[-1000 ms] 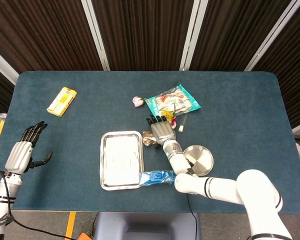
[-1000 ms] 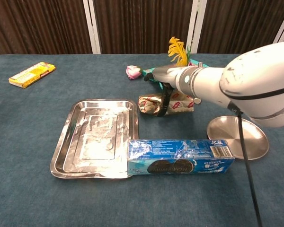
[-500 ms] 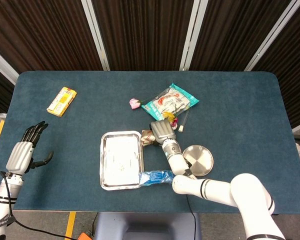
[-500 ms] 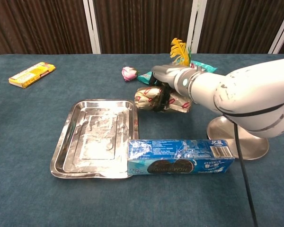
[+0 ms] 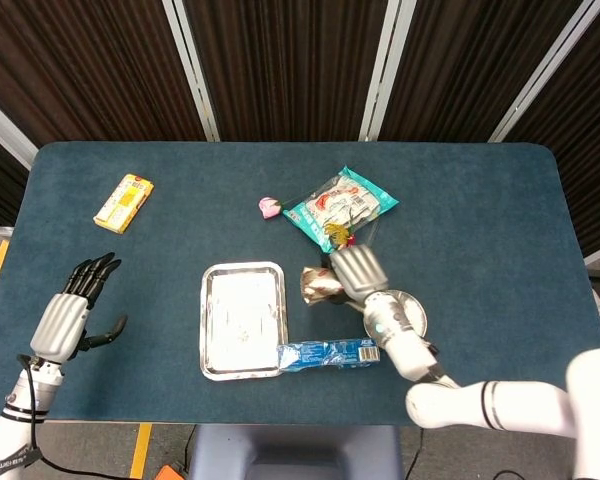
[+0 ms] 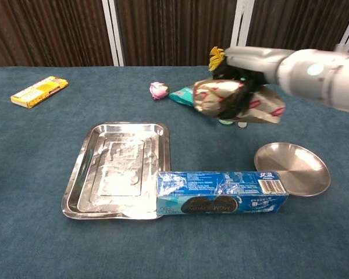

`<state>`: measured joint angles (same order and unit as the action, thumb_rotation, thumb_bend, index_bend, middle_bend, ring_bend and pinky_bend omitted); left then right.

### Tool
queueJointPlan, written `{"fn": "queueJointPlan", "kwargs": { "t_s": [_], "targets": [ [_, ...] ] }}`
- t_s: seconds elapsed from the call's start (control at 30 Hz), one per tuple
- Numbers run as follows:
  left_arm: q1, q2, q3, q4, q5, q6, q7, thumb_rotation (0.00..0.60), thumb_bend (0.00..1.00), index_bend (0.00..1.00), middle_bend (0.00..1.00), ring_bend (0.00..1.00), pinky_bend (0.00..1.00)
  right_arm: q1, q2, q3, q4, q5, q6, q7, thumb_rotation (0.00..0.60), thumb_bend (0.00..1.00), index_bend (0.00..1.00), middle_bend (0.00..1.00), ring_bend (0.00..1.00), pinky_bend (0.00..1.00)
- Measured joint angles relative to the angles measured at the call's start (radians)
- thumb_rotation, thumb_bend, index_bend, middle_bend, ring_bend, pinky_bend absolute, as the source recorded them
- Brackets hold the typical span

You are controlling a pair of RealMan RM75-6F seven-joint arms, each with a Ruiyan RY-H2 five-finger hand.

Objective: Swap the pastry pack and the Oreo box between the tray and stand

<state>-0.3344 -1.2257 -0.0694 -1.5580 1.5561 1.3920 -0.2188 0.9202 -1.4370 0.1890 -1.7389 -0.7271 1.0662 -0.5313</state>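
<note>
Taking the tray [image 5: 242, 320] [image 6: 121, 168] as the landmark, the left hand [image 5: 73, 315] hovers far to its left, near the bench's [image 5: 480, 240] left edge, holding nothing, its fingers spread apart. Wide bare blue cloth lies between that hand and the tray's left rim. A yellow packet [image 5: 124, 202] [image 6: 39, 91] lies well beyond the tray's far-left corner, with open room all around it.

The tray itself is a shallow steel rectangle with nothing standing in it. The Oreo box [image 5: 330, 353] [image 6: 222, 192] lies flat on the bench at the tray's near-right corner, its left end touching or slightly overlapping the rim there, its length running rightward away from the tray toward the round steel stand.

Beyond the tray's far-right corner sits a small pink flower [image 5: 270, 207] [image 6: 159, 89], and further right a teal snack bag [image 5: 342, 205] [image 6: 183, 95] with a yellow feathery thing [image 6: 216, 57] by it.

Just right of the tray's far-right corner, the right hand [image 5: 356, 271] [image 6: 244, 67] grips the pastry pack [image 5: 320, 284] [image 6: 238, 99], fingers closed over its top; in the chest view the pack hangs clear above the bench. Right of the tray, past the Oreo box's right end, stands the round steel stand [image 5: 400, 315] [image 6: 292, 168], its dish bare. From the stand to the bench's right edge the cloth is open.
</note>
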Motion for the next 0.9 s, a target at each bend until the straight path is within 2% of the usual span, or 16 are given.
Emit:
{"fn": "queueJointPlan", "kwargs": {
  "t_s": [0.13, 0.27, 0.33, 0.47, 0.53, 0.6, 0.7, 0.9],
  "targets": [
    [-0.002, -0.012, 0.012, -0.024, 0.011, -0.009, 0.035, 0.6, 0.38, 0.0, 0.0, 0.0, 0.0, -0.118, 0.1, -0.086, -0.046, -0.123, 0.033, 0.089, 0.6, 0.37, 0.83, 0.67, 0.69, 0.77],
    [-0.006, -0.026, 0.025, -0.033, 0.023, -0.025, 0.057, 0.6, 0.38, 0.0, 0.0, 0.0, 0.0, -0.169, 0.106, -0.127, 0.019, -0.175, 0.023, 0.174, 0.6, 0.37, 0.75, 0.67, 0.64, 0.74],
    [-0.009, -0.029, 0.028, -0.034, 0.027, -0.031, 0.064, 0.6, 0.38, 0.0, 0.0, 0.0, 0.0, -0.185, 0.095, -0.137, 0.072, -0.193, 0.0, 0.214, 0.6, 0.37, 0.57, 0.6, 0.54, 0.68],
    [-0.015, -0.034, 0.036, -0.043, 0.032, -0.048, 0.087, 0.6, 0.38, 0.0, 0.0, 0.0, 0.0, -0.199, 0.067, -0.145, 0.149, -0.226, -0.061, 0.266, 0.6, 0.37, 0.13, 0.32, 0.27, 0.43],
    [-0.016, -0.033, 0.043, -0.048, 0.037, -0.054, 0.098, 0.6, 0.38, 0.0, 0.0, 0.0, 0.0, -0.2, 0.061, -0.143, 0.163, -0.237, -0.099, 0.291, 0.6, 0.35, 0.02, 0.23, 0.17, 0.34],
    [-0.016, -0.031, 0.053, -0.056, 0.046, -0.06, 0.103, 0.6, 0.38, 0.0, 0.0, 0.0, 0.0, -0.2, 0.059, -0.141, 0.171, -0.248, -0.135, 0.318, 0.6, 0.31, 0.0, 0.17, 0.11, 0.28],
    [-0.018, -0.027, 0.068, -0.069, 0.062, -0.07, 0.108, 0.6, 0.38, 0.0, 0.0, 0.0, 0.0, -0.198, 0.065, -0.14, 0.171, -0.269, -0.183, 0.348, 0.6, 0.25, 0.0, 0.11, 0.07, 0.23],
    [-0.024, -0.007, 0.1, -0.115, 0.108, -0.088, 0.104, 0.6, 0.38, 0.0, 0.0, 0.0, 0.0, -0.224, 0.145, -0.14, 0.089, -0.336, -0.188, 0.41, 0.6, 0.21, 0.0, 0.03, 0.0, 0.16]
  ]
}}
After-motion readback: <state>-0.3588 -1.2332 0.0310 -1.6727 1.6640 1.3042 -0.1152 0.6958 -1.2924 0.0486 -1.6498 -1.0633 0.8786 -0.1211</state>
